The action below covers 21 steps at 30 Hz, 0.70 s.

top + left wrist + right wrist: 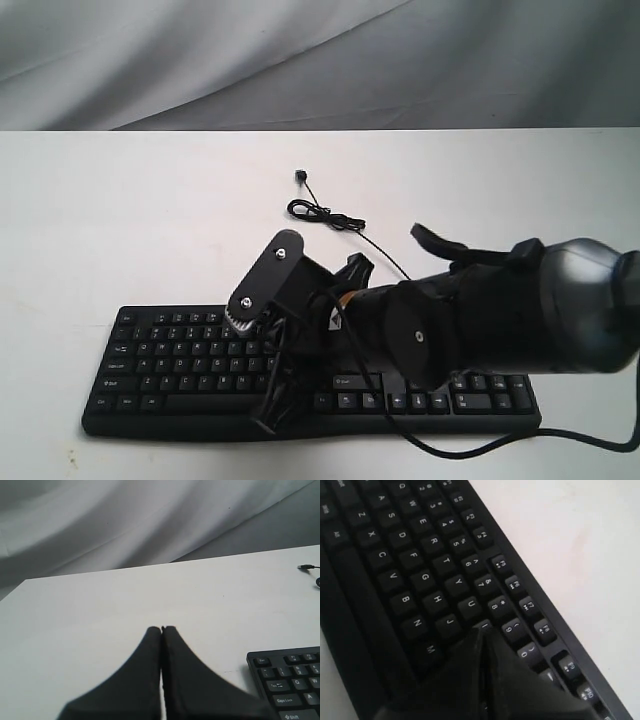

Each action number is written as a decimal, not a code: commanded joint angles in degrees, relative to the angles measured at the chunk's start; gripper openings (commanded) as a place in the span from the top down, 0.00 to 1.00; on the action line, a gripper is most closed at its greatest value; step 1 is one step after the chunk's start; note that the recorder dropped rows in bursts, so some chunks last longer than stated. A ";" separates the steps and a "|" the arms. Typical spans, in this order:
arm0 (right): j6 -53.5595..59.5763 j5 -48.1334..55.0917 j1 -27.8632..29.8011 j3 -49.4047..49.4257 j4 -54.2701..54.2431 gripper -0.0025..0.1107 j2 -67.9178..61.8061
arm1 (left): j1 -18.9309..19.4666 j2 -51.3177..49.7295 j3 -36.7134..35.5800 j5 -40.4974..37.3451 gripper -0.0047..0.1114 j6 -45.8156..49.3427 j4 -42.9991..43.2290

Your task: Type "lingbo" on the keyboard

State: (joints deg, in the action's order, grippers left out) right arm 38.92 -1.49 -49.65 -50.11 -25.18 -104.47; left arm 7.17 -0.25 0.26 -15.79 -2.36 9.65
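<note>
While your right tool [482,632] is clenched, fingers pressed together, its tip sits at the I key [482,625] of the keyboard [180,365]; whether it presses the key cannot be told. You have the keyboard lying flat on the white surface [150,220], with its thin cable [325,215] looped on the far side in the exterior view. Your left tool [161,628] is likewise clenched, over the surface near the keyboard's Esc corner.

Right pincer [278,390] angled down over keyboard [170,365] middle keys.
</note>
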 commanded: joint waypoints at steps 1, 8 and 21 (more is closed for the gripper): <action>0.48 -1.75 -0.28 0.33 -0.30 0.98 -2.23 | -0.42 0.25 -0.26 0.57 0.96 -0.25 -0.10; 0.48 -2.48 -0.28 0.33 -0.30 0.98 -2.62 | -0.42 0.25 -0.26 0.57 0.96 -0.25 -0.10; 0.48 -2.25 0.01 0.33 -0.30 0.98 -3.34 | -0.42 0.25 -0.26 0.57 0.96 -0.25 -0.10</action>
State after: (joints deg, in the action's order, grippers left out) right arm 38.97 -3.43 -49.74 -50.11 -25.40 -107.33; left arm 7.17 -0.25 0.26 -15.79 -2.36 9.65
